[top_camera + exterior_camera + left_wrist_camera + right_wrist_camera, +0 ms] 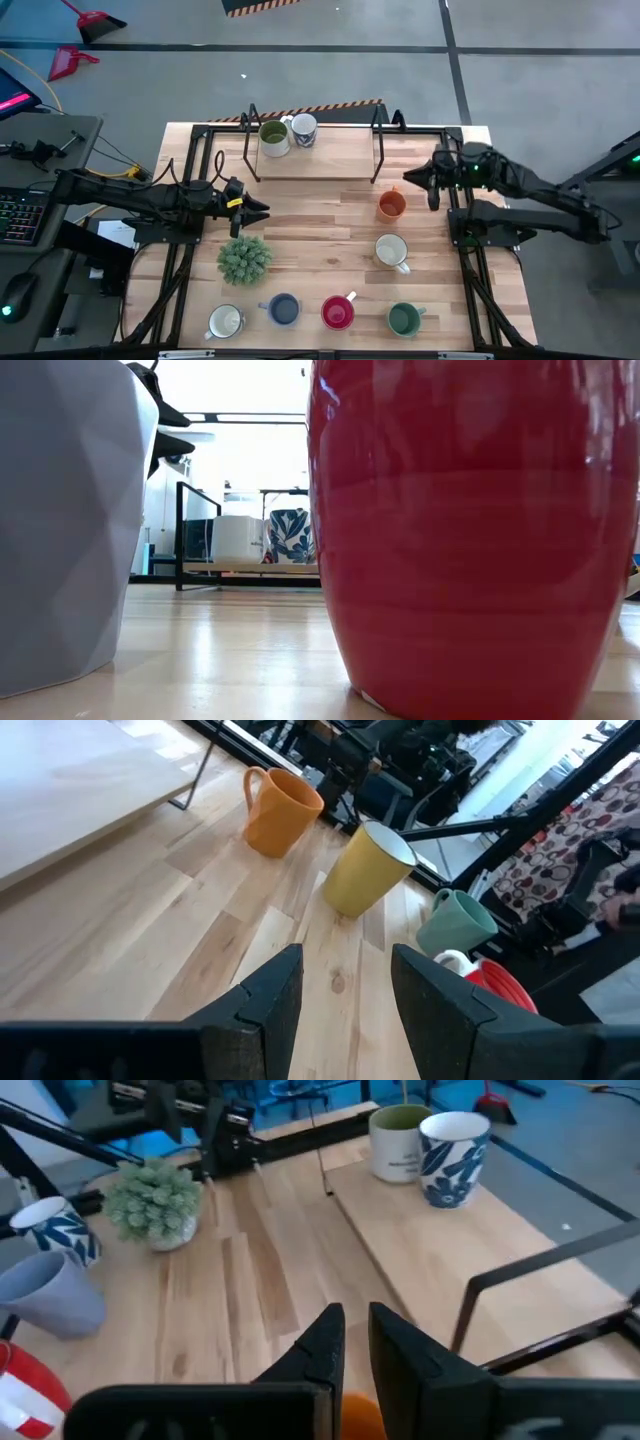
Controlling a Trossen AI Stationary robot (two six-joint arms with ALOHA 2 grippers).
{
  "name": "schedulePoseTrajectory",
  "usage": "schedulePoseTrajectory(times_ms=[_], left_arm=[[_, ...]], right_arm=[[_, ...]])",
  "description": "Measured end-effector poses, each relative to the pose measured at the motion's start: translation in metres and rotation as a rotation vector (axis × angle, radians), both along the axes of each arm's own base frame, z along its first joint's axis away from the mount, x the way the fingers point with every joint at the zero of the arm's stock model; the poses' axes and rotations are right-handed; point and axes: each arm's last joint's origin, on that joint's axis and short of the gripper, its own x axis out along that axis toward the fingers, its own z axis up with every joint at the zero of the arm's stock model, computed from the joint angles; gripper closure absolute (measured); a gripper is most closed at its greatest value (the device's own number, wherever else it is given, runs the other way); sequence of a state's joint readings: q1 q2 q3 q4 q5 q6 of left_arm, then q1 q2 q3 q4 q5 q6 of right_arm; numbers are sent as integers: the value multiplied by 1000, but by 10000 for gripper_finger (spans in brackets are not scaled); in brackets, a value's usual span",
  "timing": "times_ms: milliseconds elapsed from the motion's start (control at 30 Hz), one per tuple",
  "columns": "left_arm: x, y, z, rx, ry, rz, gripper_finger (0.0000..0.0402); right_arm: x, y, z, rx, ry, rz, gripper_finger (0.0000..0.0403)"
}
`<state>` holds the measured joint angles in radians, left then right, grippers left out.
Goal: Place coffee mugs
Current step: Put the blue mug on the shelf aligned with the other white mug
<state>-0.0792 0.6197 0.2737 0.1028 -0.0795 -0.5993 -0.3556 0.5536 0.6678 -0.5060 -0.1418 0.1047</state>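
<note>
Two coffee mugs, an olive green one and a white one with a blue pattern, stand on the wooden shelf at the far side. An orange mug and a cream mug stand upright on the table's right half. White, blue, red and dark green mugs stand in a row along the near edge. My left gripper is open at mid-left, holding nothing. My right gripper is shut and holds nothing, just beyond the orange mug.
A bushy green plant in a pot stands left of centre, just nearer than my left gripper. The shelf has black metal legs at each end. Bare tabletop lies between the plant and the cream mug.
</note>
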Motion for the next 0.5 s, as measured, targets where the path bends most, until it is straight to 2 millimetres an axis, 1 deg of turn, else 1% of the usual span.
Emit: schedulePoseTrajectory(times_ms=[133, 267, 333, 400, 500], left_arm=[[0, 0, 0, 40, 0, 5, 259], [0, 1, 0, 75, -1, 15, 259], [0, 1, 0, 77, -4, 25, 259], [0, 2, 2, 81, -17, 46, 259], [3, 3, 6, 92, -66, 89, 259]], right_arm=[[1, 1, -31, 23, -50, 40, 371], [4, 1, -54, 45, -136, 55, 371], [6, 1, -61, 49, -168, 52, 371], [7, 0, -64, 53, -203, 50, 371], [9, 0, -60, 40, -309, 60, 371]])
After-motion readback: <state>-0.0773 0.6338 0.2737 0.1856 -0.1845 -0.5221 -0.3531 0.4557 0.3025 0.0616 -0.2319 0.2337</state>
